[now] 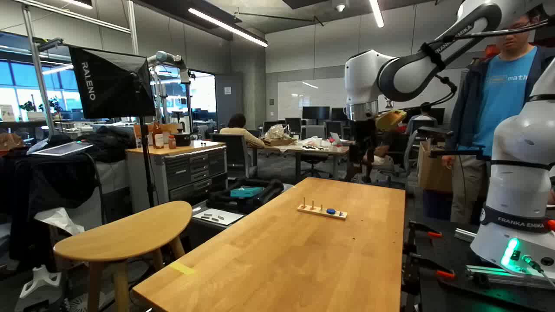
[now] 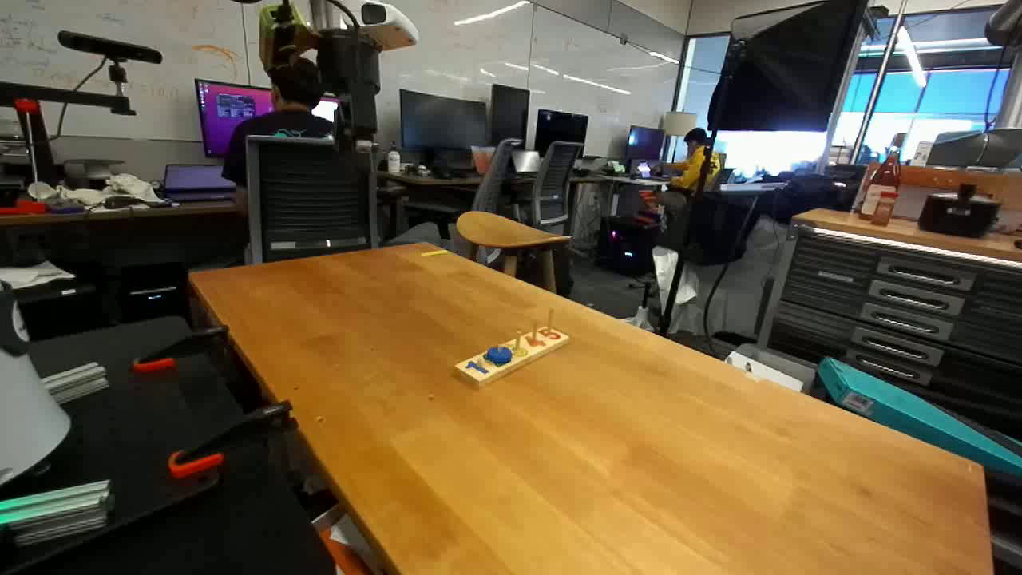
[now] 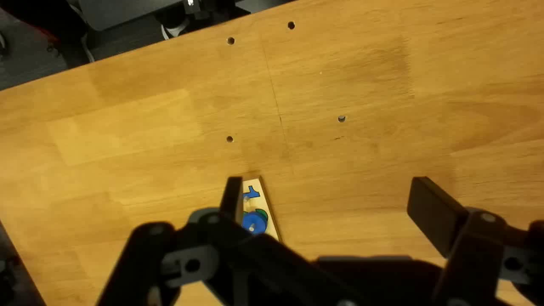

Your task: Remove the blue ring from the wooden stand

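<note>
One blue ring [image 2: 499, 355] sits around a peg [image 3: 252, 228] of the wooden stand [image 1: 313, 210], the peg's tip poking up through its middle in the wrist view. That peg comes second along the stand, next to the blue 1 [image 2: 477, 367]; three more rise upright toward the opposite end, tallest at the red 5 [image 2: 550, 334]. The stand lies flat on the wooden surface [image 1: 277, 260]. The fingers [image 3: 435, 216] are spread wide apart, with the surface showing between them (one of them hides part of the stand from the wrist camera). In both exterior views they hang well above the surface, apart from ring and stand, at the end of the arm [image 1: 362, 78]. A yellow strip [image 1: 183, 268] lies near one end of the surface.
</note>
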`<state>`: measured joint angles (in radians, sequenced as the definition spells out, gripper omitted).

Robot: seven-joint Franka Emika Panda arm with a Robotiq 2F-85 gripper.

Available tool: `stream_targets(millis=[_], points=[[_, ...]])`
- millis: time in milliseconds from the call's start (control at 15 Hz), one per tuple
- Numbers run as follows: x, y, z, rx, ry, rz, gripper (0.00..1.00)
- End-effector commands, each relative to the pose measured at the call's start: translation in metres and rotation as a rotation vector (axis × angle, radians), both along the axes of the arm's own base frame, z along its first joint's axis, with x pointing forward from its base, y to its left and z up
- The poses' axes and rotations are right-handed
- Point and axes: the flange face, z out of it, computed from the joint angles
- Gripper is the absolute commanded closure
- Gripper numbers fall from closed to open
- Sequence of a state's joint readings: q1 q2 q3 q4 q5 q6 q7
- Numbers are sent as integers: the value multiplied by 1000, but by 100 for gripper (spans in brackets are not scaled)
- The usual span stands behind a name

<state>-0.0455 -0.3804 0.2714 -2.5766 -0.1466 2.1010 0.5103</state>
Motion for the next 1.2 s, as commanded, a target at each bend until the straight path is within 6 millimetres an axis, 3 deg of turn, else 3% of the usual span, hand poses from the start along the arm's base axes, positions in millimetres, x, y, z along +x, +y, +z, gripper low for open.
stream_targets(millis=[0,333,600,933,1133], points=[[1,0,1,0,-1,0,0],[1,0,2,1,-3,1,0],[18,-2,12,159,152,-78,0],[65,-24,55,365,166,-128,0],[96,-42,68,383,102,-106,0]])
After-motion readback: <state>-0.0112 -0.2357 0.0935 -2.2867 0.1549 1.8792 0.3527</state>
